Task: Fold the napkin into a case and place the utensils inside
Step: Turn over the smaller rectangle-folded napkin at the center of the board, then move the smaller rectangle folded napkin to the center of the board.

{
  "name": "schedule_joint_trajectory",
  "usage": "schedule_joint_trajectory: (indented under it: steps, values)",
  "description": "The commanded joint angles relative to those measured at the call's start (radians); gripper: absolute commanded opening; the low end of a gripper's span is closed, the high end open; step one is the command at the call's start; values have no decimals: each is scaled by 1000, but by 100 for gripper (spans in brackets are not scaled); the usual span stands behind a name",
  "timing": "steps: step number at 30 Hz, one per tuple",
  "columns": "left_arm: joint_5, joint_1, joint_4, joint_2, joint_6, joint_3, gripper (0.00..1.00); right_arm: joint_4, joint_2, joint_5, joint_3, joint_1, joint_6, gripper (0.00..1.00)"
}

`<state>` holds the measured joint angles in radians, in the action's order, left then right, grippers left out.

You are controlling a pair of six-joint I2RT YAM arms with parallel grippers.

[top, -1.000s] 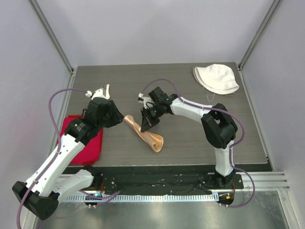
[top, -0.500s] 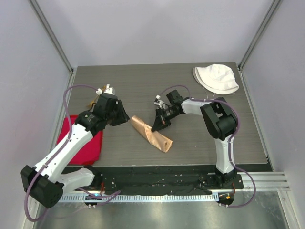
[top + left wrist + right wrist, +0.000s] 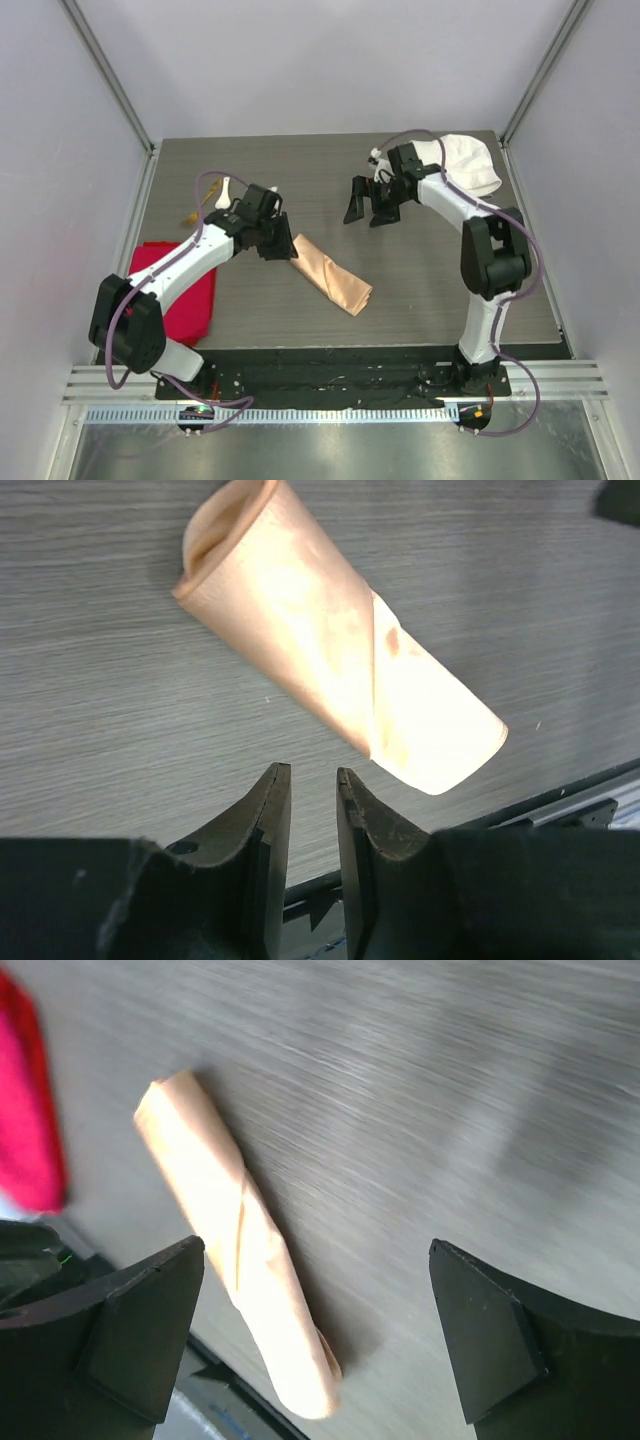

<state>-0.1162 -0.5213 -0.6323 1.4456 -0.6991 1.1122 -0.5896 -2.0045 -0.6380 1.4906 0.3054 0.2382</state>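
Note:
The napkin [image 3: 332, 275] lies on the table as a narrow peach-orange case, running diagonally from upper left to lower right. In the left wrist view the case [image 3: 330, 640] has an open mouth at its far end. My left gripper [image 3: 280, 245] hovers at the case's upper-left end; its jaws [image 3: 310, 775] stand a little apart with nothing between them. Farther back, my right gripper [image 3: 362, 222] is raised and wide open, empty [image 3: 318, 1260], with the case [image 3: 235, 1250] below it. The white spoon [image 3: 224, 188] and gold fork [image 3: 188, 215] lie at the left.
A bright red cloth [image 3: 185, 290] lies at the front left, and shows at the left edge of the right wrist view [image 3: 30, 1150]. A white hat [image 3: 470, 165] sits at the back right, partly behind the right arm. The table's front edge runs just below the case.
My right gripper let go of the napkin, opened wide and pulled back and a little to the right. My left arm swung right to the case's end, jaws narrowing. The napkin stayed rolled.

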Motion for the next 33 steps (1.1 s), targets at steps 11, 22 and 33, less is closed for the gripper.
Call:
schedule_joint_trajectory:
  steps: [11,22,33]
  values:
    - [101,12,83,-148,-83,-31,29,304,601,593,-587,579,471,94]
    - [174,43,19,-286,-92,-23,33,427,515,785,-734,709,562,14]
    - [-1,157,0,-209,-77,52,37,424,481,897,-785,595,481,10]
